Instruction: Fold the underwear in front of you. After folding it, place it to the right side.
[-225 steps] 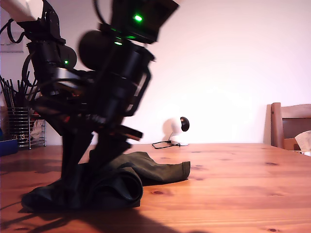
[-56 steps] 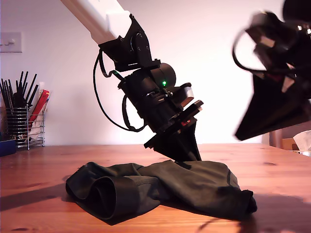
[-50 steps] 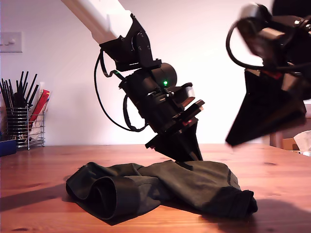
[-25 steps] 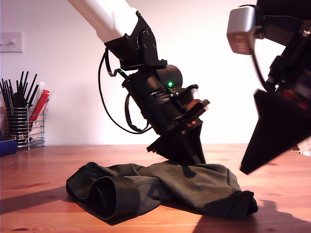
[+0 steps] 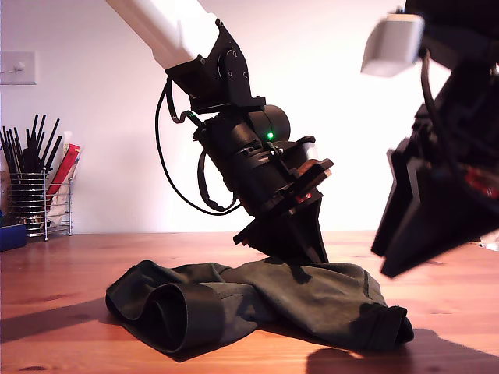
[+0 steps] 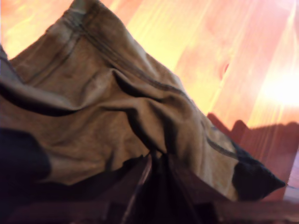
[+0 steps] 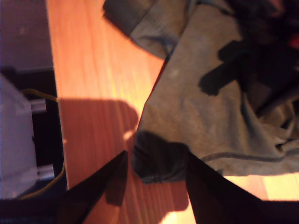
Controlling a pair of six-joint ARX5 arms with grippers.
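Note:
The underwear (image 5: 257,300) lies crumpled on the wooden table (image 5: 70,265), with a rolled fold toward the exterior view's left and a hemmed corner toward its right. My first gripper (image 5: 302,259) comes down at a slant onto the cloth's middle. In the first wrist view the underwear (image 6: 93,102) bunches into wrinkles at my first gripper (image 6: 156,161), whose jaws are shut on a pinch of it. My second gripper (image 5: 383,265) hangs open above the table at the exterior view's right. The second wrist view shows my second gripper (image 7: 156,156) straddling the dark corner of the underwear (image 7: 210,112) from above.
A wire holder with black sticks (image 5: 31,187) and a blue object (image 5: 11,235) stand at the exterior view's far left. A wall switch (image 5: 17,68) sits above them. The table edge (image 7: 56,116) runs close to the cloth corner, with a grey object (image 7: 18,135) beyond it.
The second gripper has swung lower and closer to the camera over the last second. The first arm has barely moved. Since 4.5 s ago the underwear has shifted toward the exterior view's right.

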